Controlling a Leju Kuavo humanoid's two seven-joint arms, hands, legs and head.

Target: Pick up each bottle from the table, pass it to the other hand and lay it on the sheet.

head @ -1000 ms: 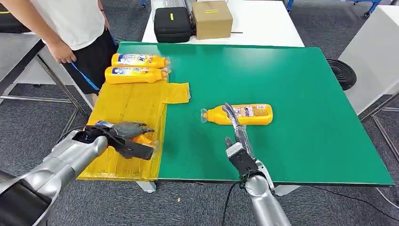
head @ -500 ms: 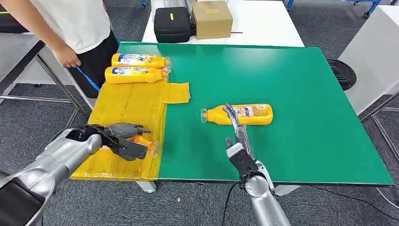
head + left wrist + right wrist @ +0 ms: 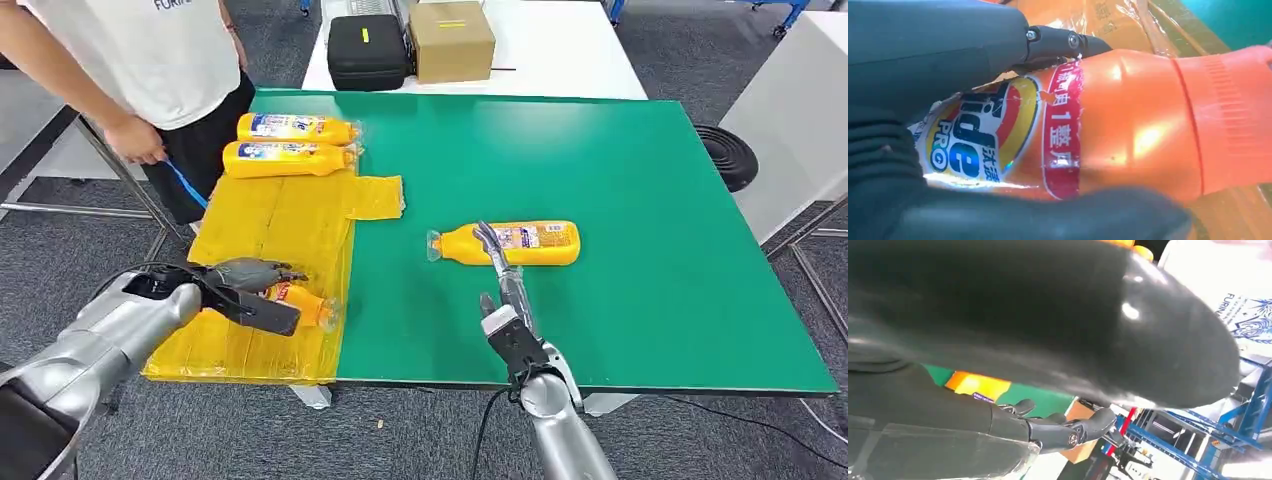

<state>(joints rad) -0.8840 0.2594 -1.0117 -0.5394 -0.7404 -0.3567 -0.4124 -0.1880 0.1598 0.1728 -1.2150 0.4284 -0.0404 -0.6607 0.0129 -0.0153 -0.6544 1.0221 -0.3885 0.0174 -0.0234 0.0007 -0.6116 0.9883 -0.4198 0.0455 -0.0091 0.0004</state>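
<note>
Bottle [image 3: 512,243] lies sideways just past the open right hand [image 3: 497,270]; left hand [image 3: 248,292] grips another bottle [image 3: 300,300] over the sheet [image 3: 280,220].

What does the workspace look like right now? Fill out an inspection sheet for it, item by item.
Surface: green table, yellow sheet along its left edge.
Job's things: two bottles lying at the sheet's far end; third bottle on the sheet's near part; fourth bottle lying on the green.
Clutter: nothing seen on the green table.
Robot hands: left robot hand grips the third bottle; right robot hand open, near the fourth bottle.
Cables: black cable by the right arm.
Surroundings: person at far left; black case and cardboard box on a white table.
</note>
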